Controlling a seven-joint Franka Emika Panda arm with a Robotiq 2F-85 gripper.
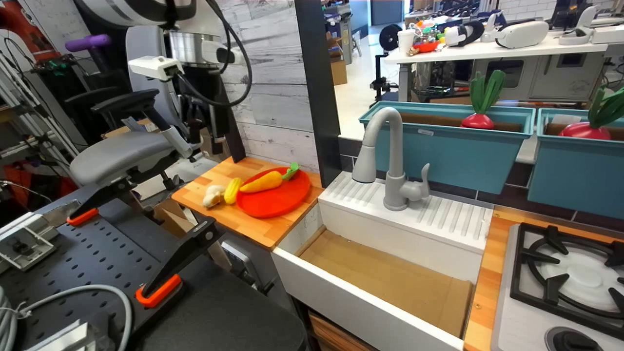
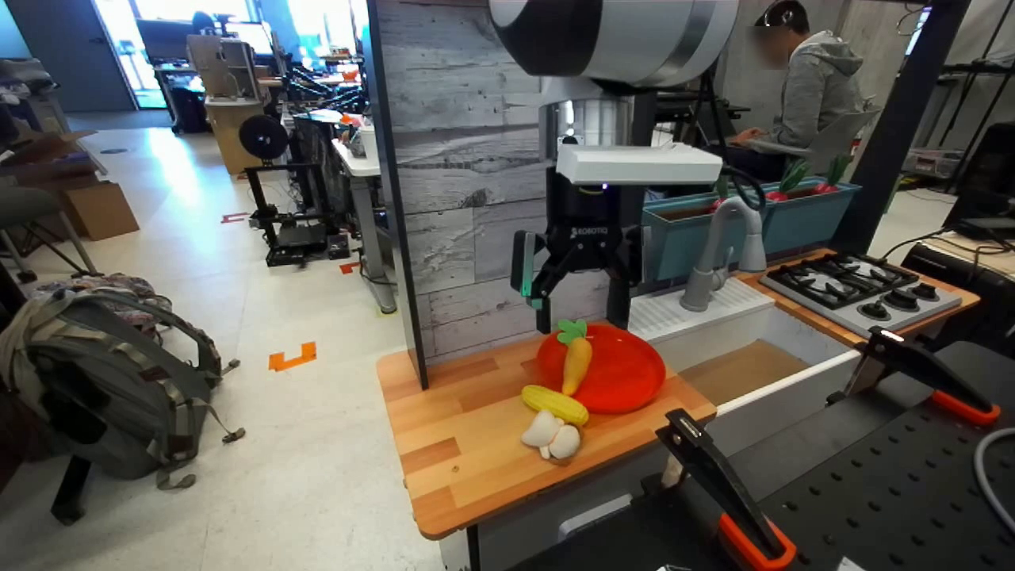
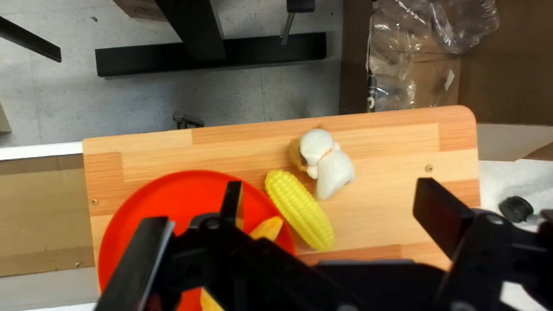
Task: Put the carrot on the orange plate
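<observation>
One tapered, green-topped, yellow-orange carrot [image 1: 263, 183] lies on the orange plate [image 1: 279, 202], the gripper [image 2: 580, 319] spread wide.

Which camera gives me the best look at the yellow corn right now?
The wrist view: it looks down on the yellow corn, showing it whole, large and uncovered, with its kernels distinct. Both exterior views show it much smaller, lying between the orange plate and a lumpy white piece.

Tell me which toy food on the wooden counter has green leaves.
The carrot, the tapered orange-yellow piece on the orange plate: green leaves top its thick end. The corn is all yellow, and the whitish toy shows no green.
</observation>
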